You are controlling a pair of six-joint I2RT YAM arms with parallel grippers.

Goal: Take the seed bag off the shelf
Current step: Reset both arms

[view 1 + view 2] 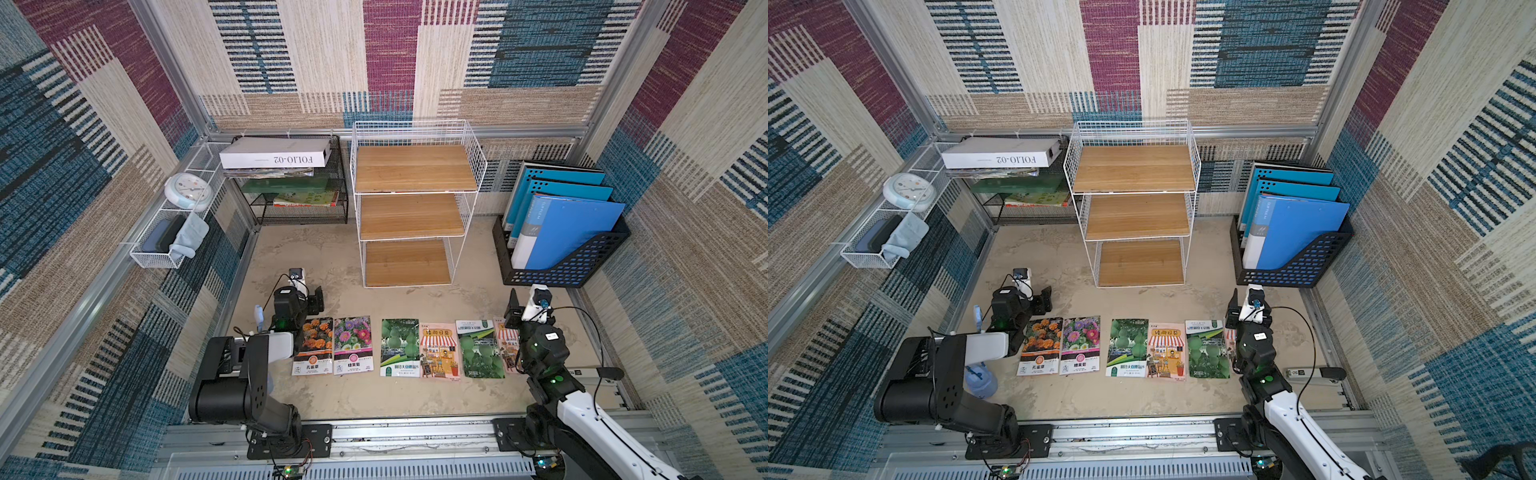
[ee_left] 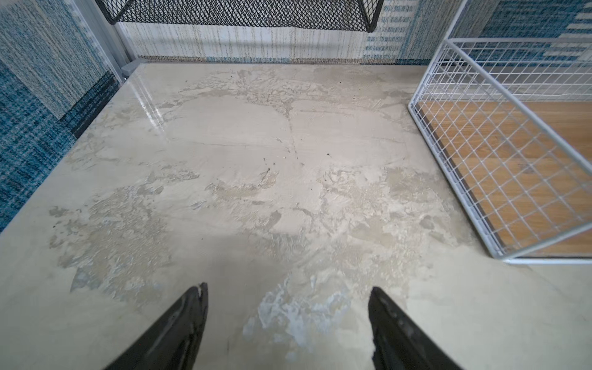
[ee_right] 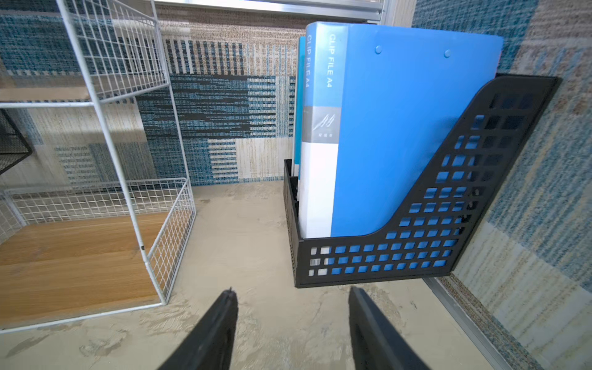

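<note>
Can count six seed bags lying flat in a row on the desk, near the front of the shelf but apart from it. Can see plain wood on all three boards of that shelf. Can make out the bag at the row's right end only partly, behind the right arm. Finds the left pincer by the row's left end, spread apart over bare desk, clamped on nothing. Finds the right pincer likewise apart, gripping nothing, facing a black file holder with blue folders. Notes a black mesh rack just left of the shelf.
</note>
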